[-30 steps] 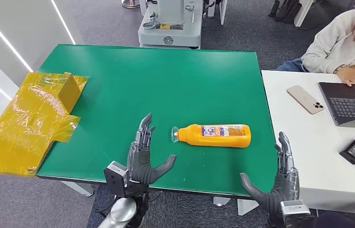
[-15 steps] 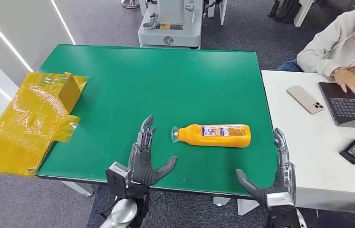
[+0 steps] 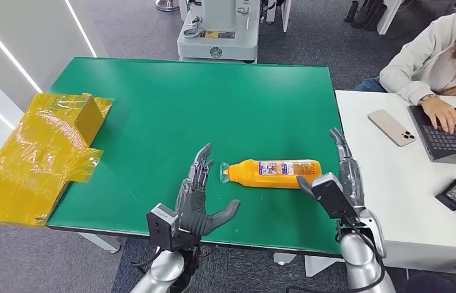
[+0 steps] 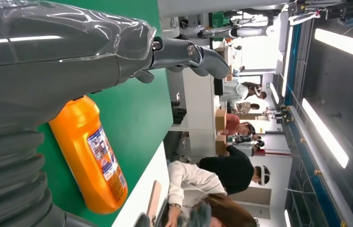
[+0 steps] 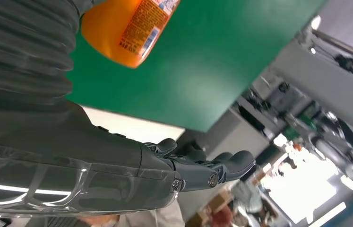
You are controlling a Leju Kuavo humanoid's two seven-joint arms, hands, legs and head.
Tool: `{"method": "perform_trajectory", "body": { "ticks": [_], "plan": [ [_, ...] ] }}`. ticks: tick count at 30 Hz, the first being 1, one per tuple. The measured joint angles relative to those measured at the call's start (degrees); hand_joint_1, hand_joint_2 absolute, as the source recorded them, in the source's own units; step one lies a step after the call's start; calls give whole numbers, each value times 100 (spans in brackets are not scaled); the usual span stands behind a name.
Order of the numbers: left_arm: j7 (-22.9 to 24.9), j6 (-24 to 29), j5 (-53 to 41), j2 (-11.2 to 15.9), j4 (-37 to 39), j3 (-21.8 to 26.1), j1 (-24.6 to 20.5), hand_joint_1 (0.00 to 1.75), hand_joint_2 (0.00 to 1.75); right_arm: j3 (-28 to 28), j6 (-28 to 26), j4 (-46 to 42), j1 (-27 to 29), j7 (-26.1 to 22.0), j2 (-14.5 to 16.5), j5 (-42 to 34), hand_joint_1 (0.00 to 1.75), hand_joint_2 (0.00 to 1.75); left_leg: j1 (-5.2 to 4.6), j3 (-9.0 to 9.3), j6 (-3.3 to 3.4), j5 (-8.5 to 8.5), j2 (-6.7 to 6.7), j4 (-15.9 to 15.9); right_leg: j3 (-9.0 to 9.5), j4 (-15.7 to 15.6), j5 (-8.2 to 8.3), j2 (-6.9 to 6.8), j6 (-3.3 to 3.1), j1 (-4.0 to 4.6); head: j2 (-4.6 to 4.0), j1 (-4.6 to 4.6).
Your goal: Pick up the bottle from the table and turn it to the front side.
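An orange bottle [image 3: 275, 174] with a clear cap and a printed label lies on its side on the green table [image 3: 195, 110], cap pointing to my left. My left hand [image 3: 198, 198] hovers just left of the cap, fingers spread and holding nothing. My right hand [image 3: 342, 174] stands raised at the bottle's base end, fingers extended, close to the bottle but not gripping it. The bottle [image 4: 91, 156] shows beside my left thumb in the left wrist view, and its base [image 5: 129, 30] shows in the right wrist view.
A yellow taped cardboard box [image 3: 42, 152] overhangs the table's left edge. On the white desk [image 3: 396, 201] to the right lie a phone [image 3: 392, 127] and a laptop [image 3: 454, 131], where a person [image 3: 439, 61] types. A grey machine [image 3: 219, 30] stands behind the table.
My right hand rose from the table's front edge and moved up to the bottle's base end. My left hand shifted forward and right toward the cap. The bottle stayed put.
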Motion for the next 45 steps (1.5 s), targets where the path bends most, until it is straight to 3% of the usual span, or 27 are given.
{"method": "perform_trajectory", "body": {
  "ticks": [5,11,17,25,31,45],
  "plan": [
    [7,-35,53,-8,186,-97,-162,0,175,261,480,1273,-880,209,-26,225,0,175,1,1,-2,2,-2,0,0,2,1,-1,0,0,0,0],
    [68,-172,114,-52,537,-187,-479,0,175,941,1432,2941,-1941,506,-19,763,0,175,1,-1,-5,4,-8,1,-1,3,3,-5,-2,1,0,1],
    [222,-328,328,-66,787,-197,-727,0,175,1456,2013,3954,-2586,767,-6,984,0,175,0,-2,-4,6,-13,4,-1,2,3,-8,-2,1,0,1],
    [252,-388,552,-65,1005,-197,-858,0,175,1853,2323,4469,-2925,932,-21,1150,0,175,0,-1,-3,5,-11,6,0,0,3,-6,-2,0,0,1],
    [274,-371,859,-21,1060,-197,-801,0,175,2203,2674,4606,-3132,995,-258,1278,0,175,1,-1,-3,6,-13,9,3,0,3,-9,-1,1,0,-1],
    [287,-316,1076,80,1071,-197,-638,0,175,2637,2625,4693,-3194,1133,-684,1263,0,175,1,-4,-1,4,-13,14,2,0,4,-8,0,0,0,0]
  ]
}}
